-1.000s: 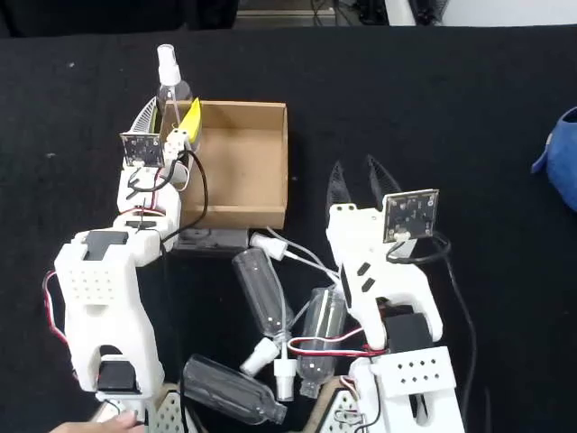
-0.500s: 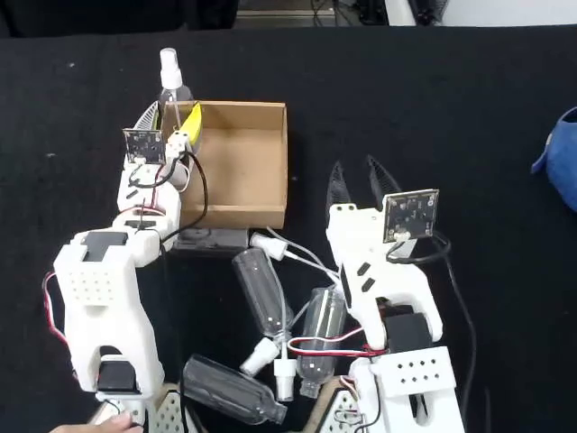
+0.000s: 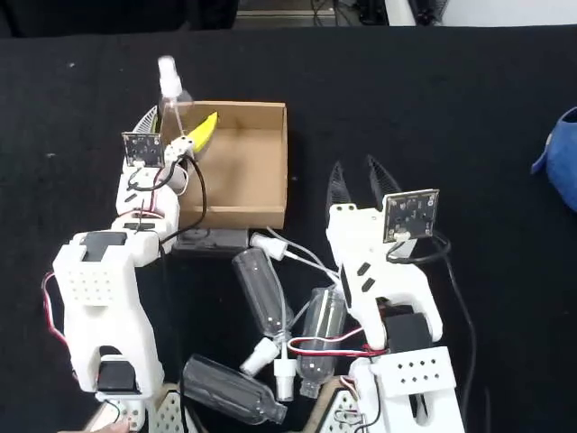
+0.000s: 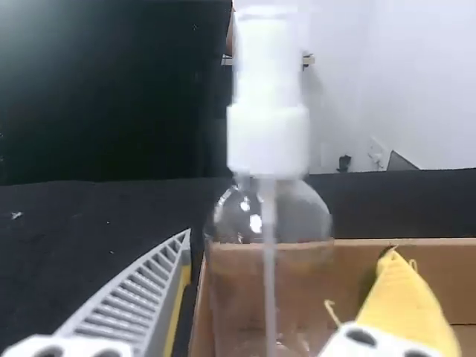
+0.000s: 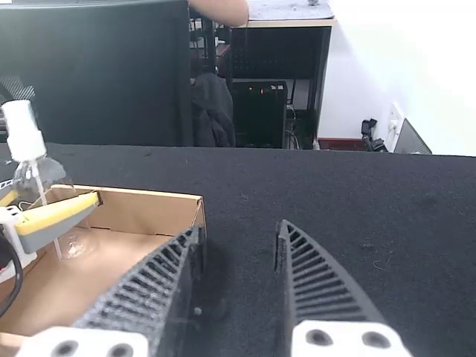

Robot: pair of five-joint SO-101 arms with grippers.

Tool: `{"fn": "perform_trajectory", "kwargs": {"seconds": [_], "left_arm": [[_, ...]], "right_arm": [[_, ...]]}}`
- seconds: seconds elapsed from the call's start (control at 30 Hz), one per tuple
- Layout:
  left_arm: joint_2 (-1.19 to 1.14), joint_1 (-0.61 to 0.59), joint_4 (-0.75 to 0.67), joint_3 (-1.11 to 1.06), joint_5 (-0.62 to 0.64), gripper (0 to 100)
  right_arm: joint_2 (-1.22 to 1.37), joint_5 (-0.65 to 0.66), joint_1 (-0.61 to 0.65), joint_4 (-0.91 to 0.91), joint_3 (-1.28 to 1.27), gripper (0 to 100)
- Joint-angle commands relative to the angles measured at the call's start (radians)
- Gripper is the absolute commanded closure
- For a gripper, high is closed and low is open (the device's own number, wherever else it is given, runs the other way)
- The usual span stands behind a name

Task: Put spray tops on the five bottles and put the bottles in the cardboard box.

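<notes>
- The capped bottle (image 3: 171, 90) is standing at the far left corner of the cardboard box (image 3: 286, 162), its white spray top (image 4: 266, 126) seated and pointing up. From where I am standing I cannot tell whether its base is sitting fully inside the walls.
- The left gripper (image 3: 180, 113) is straddling that bottle with its jaws spread. The grey finger (image 3: 144, 117) is lying outside the box, and the yellow finger (image 3: 203, 131) is swung out over the box interior, apart from the bottle. Nothing is being clamped.
- The right gripper (image 3: 355, 171) is hanging over the table (image 3: 433, 108) just beside the box's near right corner, jaws parted and holding nothing.
- Three bottles (image 3: 261, 289) are lying on their sides between the two arm bases, with white spray tops (image 3: 267, 242) among them. Whether any of those is seated I cannot tell.
- Judgement: the step in hand is releasing the capped bottle into the box.
- Advice: the bottle looks light, tall and easily toppled. The jaws should be kept wide, and the arm should be drawn up and back along its own line so neither finger is clipping the neck.
- The withdrawal should be slow enough that the bottle is settling against the corner walls.
- The right arm should be holding clear of the box.
</notes>
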State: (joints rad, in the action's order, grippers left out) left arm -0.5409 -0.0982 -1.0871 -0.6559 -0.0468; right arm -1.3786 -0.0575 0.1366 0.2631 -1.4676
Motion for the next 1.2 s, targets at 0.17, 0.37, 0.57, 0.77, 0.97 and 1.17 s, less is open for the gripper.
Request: {"fn": "perform_trajectory", "kwargs": {"seconds": [0.17, 0.37, 0.57, 0.77, 0.97, 1.17], "left_arm": [[0.017, -0.021, -0.003, -0.002, -0.002, 76], [0.04, -0.021, -0.002, -0.002, -0.003, 76], [0.178, -0.021, 0.048, -0.061, -0.002, 76], [0.327, -0.036, 0.282, -0.067, 0.005, 76], [0.459, -0.031, 0.456, -0.113, -0.003, 76], [0.565, -0.058, 0.629, -0.128, 0.003, 76]], "right_arm": [[0.008, -0.002, -0.014, -0.032, 0.008, 86.1], [0.008, -0.002, -0.014, -0.032, 0.008, 86.1], [0.008, -0.002, -0.014, -0.032, 0.008, 86.1], [0.008, -0.002, -0.014, -0.032, 0.008, 86.1], [0.008, -0.002, -0.014, -0.032, 0.008, 86.1], [0.008, -0.002, -0.012, -0.034, 0.015, 86.1]]}}
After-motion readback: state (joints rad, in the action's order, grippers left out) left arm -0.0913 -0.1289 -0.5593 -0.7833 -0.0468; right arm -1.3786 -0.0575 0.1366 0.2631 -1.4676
